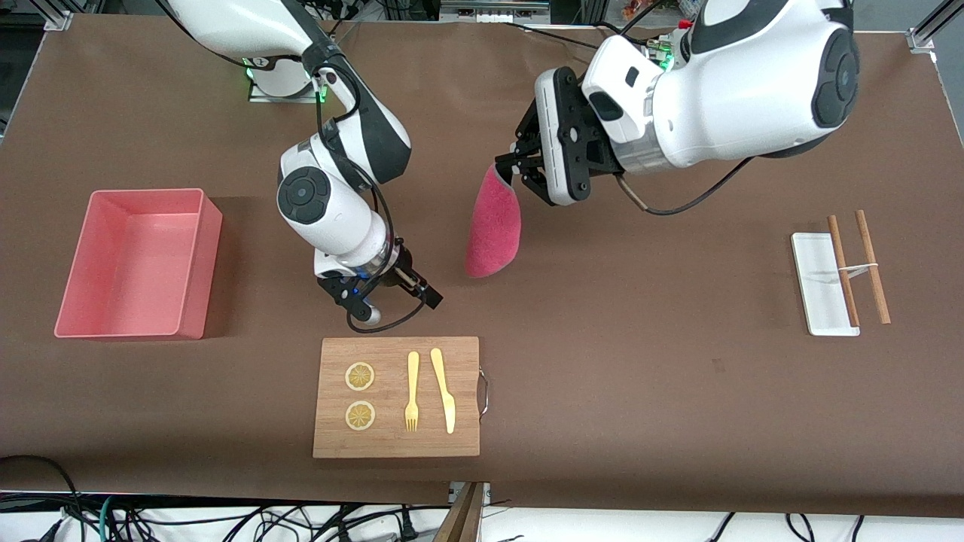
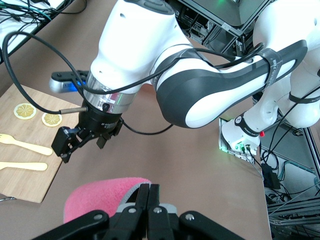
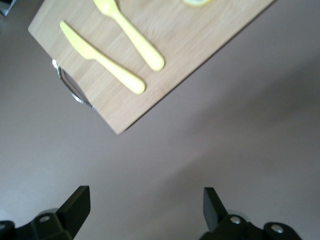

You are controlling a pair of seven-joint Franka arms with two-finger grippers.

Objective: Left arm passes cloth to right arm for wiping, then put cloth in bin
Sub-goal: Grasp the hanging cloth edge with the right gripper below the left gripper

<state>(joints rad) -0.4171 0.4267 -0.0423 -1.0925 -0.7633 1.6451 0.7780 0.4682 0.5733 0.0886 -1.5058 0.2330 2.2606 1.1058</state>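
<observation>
My left gripper [image 1: 506, 167] is shut on one end of the crimson-pink cloth [image 1: 493, 226], which hangs in the air over the middle of the table. In the left wrist view the closed fingertips [image 2: 151, 187] pinch the cloth's grey edge [image 2: 97, 197]. My right gripper [image 1: 398, 303] is open and empty, well above the table beside the hanging cloth, toward the wooden board; it also shows in the left wrist view [image 2: 80, 140]. In the right wrist view its gripper [image 3: 147, 197] is spread wide over bare table. The pink bin [image 1: 197, 278] stands at the right arm's end of the table.
A wooden board [image 1: 395, 444] with two lemon slices, a yellow fork [image 1: 412, 391] and a knife [image 1: 444, 390] lies nearer the front camera; its corner shows in the right wrist view [image 3: 200, 45]. A white rack [image 1: 817, 301] with two wooden bars lies at the left arm's end.
</observation>
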